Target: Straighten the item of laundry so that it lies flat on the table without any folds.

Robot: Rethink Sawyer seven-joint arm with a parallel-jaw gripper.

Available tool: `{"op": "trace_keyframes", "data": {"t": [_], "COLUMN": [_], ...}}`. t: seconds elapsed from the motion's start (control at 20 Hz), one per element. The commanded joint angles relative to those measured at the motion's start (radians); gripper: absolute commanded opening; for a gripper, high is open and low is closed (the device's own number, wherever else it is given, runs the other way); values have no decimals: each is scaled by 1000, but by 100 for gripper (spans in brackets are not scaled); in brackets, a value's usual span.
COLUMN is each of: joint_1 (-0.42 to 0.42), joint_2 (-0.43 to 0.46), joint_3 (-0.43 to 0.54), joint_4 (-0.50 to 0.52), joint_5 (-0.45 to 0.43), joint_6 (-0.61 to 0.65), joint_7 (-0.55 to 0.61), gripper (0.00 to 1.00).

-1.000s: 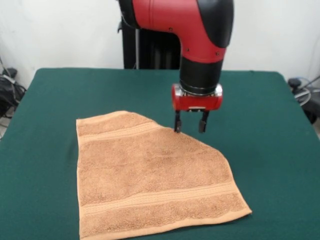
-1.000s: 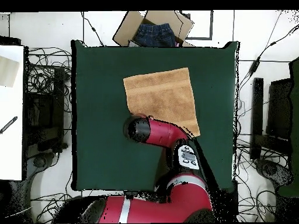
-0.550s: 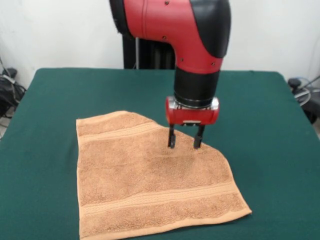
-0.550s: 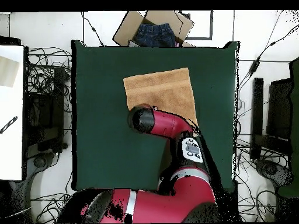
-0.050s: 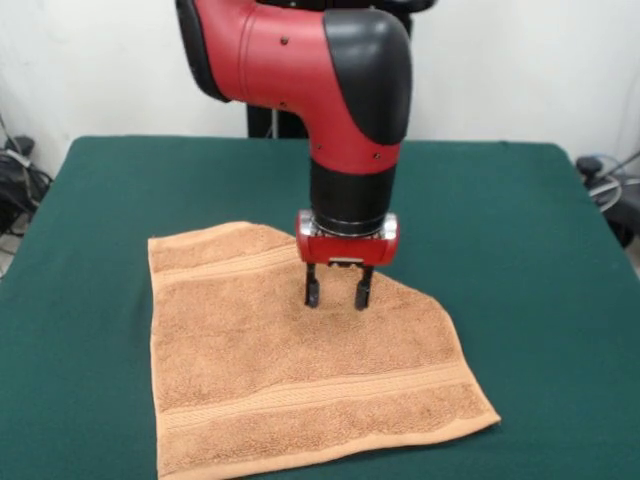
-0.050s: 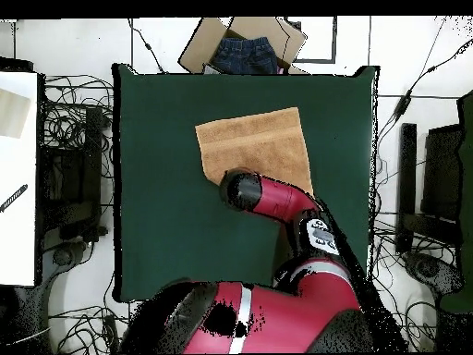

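Note:
The item of laundry, an orange-tan terry towel, lies spread on the green table in the front view. Its far right side runs as a slanted edge where a corner is turned under. My gripper stands open and points straight down, with both fingertips on or just above the towel close to that slanted edge. Nothing is between the fingers. Seen from overhead, the towel shows near the table's top edge, and the red arm covers its lower part and hides the gripper.
A cardboard box with blue jeans sits beyond the table's top edge in the overhead view. Cables and dark equipment ring the table. A white surface stands at the left.
The gripper has moved left and toward the camera in the front view, from the towel's slanted edge to over the cloth. The towel's left edge has shifted slightly left.

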State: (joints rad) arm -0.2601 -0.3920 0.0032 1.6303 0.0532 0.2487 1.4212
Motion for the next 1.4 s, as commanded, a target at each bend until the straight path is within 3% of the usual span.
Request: {"op": "trace_keyframes", "data": {"t": [0.05,0.4,0.7,0.85,1.05,1.2,1.4], "joint_1": [-27,-47,-69,-103,-128,-163,-170], "joint_2": [-62,-147,-201,-177,-67,-7,-18], "joint_3": [84,101,110,136,156,212,234], "joint_4": [155,196,166,160,86,48,50], "joint_5": [-10,5,4,-12,-67,-165,-255], "joint_6": [68,177,293,264,169,106,110], "joint_7": [150,116,70,43,2,-105,-118], "gripper": [100,100,100,100,100,100,100]}}
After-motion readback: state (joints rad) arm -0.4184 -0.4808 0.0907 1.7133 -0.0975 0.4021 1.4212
